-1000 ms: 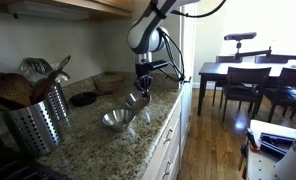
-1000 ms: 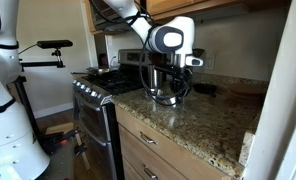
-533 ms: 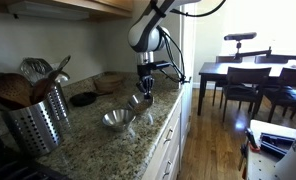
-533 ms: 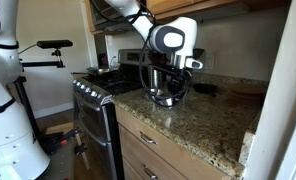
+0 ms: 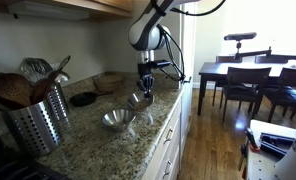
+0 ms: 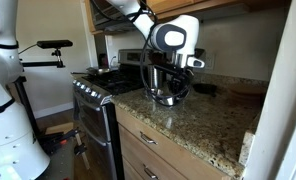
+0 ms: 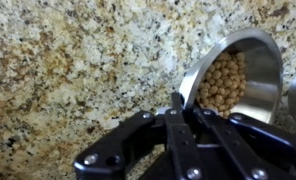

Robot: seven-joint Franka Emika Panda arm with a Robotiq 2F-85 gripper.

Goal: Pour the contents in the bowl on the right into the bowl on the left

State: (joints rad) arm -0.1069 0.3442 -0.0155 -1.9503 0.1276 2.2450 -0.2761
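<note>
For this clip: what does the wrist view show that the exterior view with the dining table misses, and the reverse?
Only the wrist view: small round tan pieces inside the tilted steel bowl, and the tool pinching its rim. Only that exterior view: the arm, the utensil holder, the dining table and the second steel bowl seen whole on the counter. Both: the granite counter, the tool and the held bowl; a metal edge at the wrist view's right border may be that second bowl.
</note>
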